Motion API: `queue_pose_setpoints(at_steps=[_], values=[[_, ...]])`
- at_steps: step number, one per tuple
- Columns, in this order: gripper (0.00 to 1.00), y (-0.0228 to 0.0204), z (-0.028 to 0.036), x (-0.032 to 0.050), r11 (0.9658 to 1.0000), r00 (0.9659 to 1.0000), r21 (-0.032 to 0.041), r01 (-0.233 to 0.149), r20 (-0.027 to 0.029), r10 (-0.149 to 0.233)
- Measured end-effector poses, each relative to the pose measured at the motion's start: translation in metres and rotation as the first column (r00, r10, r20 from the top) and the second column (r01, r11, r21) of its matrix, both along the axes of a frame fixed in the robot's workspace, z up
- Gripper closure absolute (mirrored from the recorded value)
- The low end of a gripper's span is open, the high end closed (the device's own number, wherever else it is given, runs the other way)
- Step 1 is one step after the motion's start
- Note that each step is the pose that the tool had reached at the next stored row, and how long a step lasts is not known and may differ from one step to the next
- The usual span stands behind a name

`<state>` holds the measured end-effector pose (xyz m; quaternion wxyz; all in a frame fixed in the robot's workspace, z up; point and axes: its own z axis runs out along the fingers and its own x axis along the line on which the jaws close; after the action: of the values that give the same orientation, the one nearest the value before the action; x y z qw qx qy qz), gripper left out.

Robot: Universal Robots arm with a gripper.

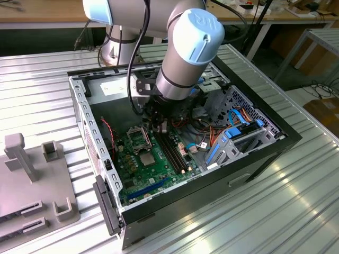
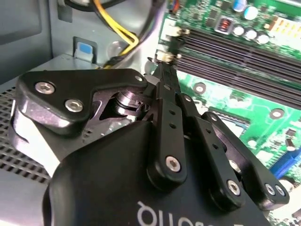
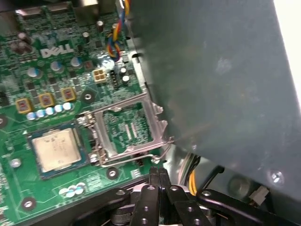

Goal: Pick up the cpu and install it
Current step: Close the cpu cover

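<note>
- Grey fixture block point(image 1: 32, 180) with upright posts sits on the ribbed metal worktop point(image 1: 254, 211), well apart from the pincer, at the exterior view's left.
- Open PC case point(image 1: 106, 159) lies on its side on the worktop; arm point(image 1: 185, 53) reaches down into it.
- Green motherboard point(image 1: 145, 169) covers the case floor under the pincer.
- cpu point(image 3: 55, 149): silver-grey top, lying flat in its black-framed socket point(image 3: 83, 157) on the board. In the exterior view it shows as a small grey square point(image 1: 148, 159), just below the pincer in frame, not touching it.
- Right beside the cpu, the socket's metal load plate point(image 3: 127, 129) is swung open, with its wire lever point(image 3: 134, 157) along the edge. It sits between the cpu and the pincer tip in the first wrist view.
- Pincer point(image 3: 158, 175): fingers pressed together, tips meeting, nothing between them. Same in the second wrist view point(image 2: 165, 70): black linkage bars converge to a closed point.
- Pincer tip hovers near the corner of the open load plate, over the board edge; cannot tell if it touches anything.
- Dark RAM slots point(image 2: 235, 52) run just beyond the tip in the second wrist view; same slots point(image 1: 172, 151) sit beside the pincer in the exterior view.
- Yellow and black cable bundle point(image 2: 120, 33) runs close past the pincer body.
- Blue drive bracket point(image 1: 228, 140) and orange cables point(image 1: 212, 135) sit farther off, toward the exterior view's right.
- Grey case wall point(image 3: 221, 84) stands close alongside the pincer.
</note>
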<state>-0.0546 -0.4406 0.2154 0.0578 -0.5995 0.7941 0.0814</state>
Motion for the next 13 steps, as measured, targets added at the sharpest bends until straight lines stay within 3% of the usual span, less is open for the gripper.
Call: queue_pose_setpoints(at_steps=[3,5,10,13], values=[[0.89,0.0065,-0.0001,-0.0004,1.0,1.0,0.0001,-0.009,0.0017,0.009],[0.89,0.0065,-0.0006,-0.002,1.0,1.0,0.0011,-0.009,0.0034,0.009],[0.89,0.0065,-0.0029,-0.0056,0.9997,0.9999,0.0239,-0.009,0.0054,0.009],[0.89,0.0065,-0.005,-0.0054,0.9995,0.9999,0.03,-0.009,0.0059,0.009]])
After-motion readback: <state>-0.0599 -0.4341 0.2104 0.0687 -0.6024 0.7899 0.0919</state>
